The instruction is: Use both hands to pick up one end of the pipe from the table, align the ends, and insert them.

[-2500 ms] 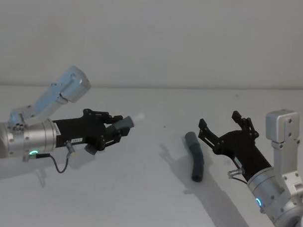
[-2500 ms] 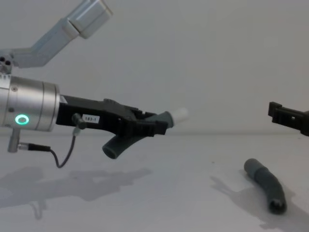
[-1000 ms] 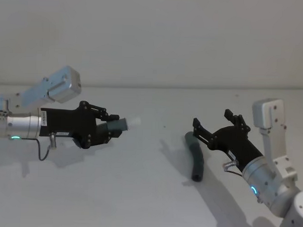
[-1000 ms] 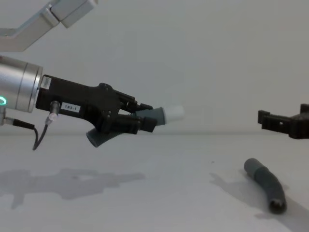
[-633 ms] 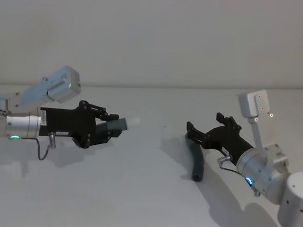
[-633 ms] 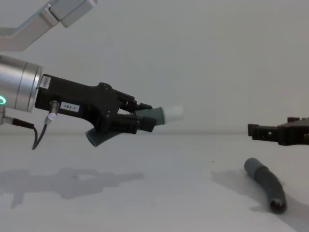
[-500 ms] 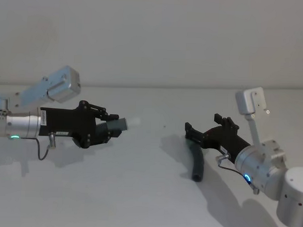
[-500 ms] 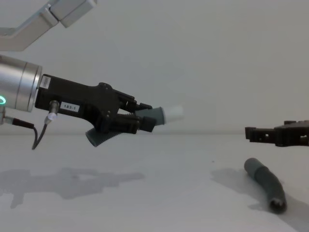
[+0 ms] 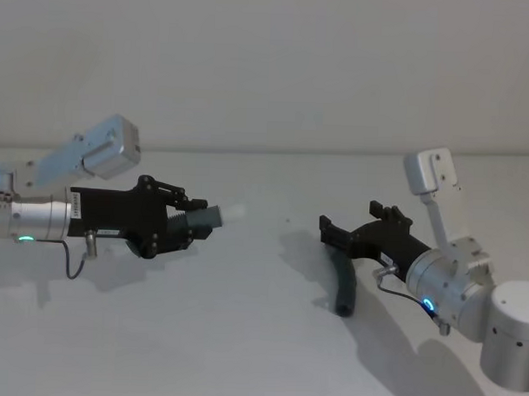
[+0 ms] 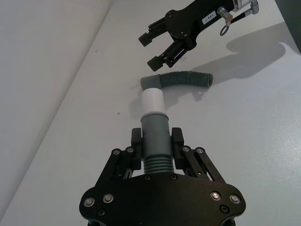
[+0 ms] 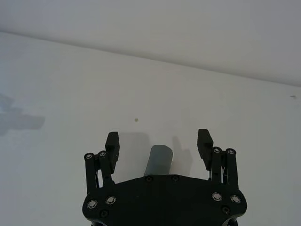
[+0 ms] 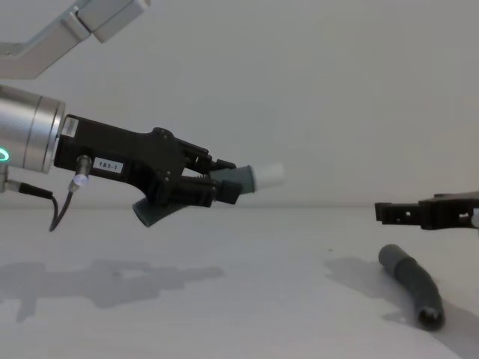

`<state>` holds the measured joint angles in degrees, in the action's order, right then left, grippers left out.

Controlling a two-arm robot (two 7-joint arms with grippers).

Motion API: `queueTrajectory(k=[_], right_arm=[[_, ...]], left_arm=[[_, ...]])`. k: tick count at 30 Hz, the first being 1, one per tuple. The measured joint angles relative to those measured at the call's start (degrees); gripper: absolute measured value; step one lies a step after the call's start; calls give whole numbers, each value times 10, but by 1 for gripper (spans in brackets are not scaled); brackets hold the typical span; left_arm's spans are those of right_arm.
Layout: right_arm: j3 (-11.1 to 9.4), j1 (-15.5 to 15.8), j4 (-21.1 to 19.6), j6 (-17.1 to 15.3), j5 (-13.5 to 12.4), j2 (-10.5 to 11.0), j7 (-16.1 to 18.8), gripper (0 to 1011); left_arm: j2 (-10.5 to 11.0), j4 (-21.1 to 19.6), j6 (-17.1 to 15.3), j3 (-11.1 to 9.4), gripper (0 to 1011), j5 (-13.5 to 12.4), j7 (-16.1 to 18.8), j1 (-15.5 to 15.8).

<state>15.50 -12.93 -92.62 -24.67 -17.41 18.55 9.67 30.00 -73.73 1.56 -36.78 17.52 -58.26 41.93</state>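
Left gripper (image 9: 194,223) is holding the white-tipped pipe piece (image 12: 241,182); right gripper (image 9: 351,220) is hovering over the ribbed pipe piece (image 9: 344,283).
The left fingers are clamping their piece above the table (image 9: 243,328). The right fingers are spread apart over one end of the piece lying on the table.

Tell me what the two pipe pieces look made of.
Held piece, in the left claw: matte dark-grey plastic or rubber, ribbed at the grip; its white tip looks smooth, harder plastic. Lying piece, on the table below the open right claw: same grey, corrugated along its length, probably flexible; smooth mouth.
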Motion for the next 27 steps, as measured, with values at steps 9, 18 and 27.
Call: queueTrajectory(k=[9, 18, 27], right_arm=[[5, 13, -17, -4, 21, 2, -14, 1004], [12, 26, -32, -17, 36, 1, -24, 1004], [20, 31, -37, -31, 46, -1, -24, 1004]], left_arm=[[0, 0, 0, 0, 339, 0, 0, 0], [0, 0, 0, 0, 339, 0, 0, 0], [0, 0, 0, 0, 339, 0, 0, 0]])
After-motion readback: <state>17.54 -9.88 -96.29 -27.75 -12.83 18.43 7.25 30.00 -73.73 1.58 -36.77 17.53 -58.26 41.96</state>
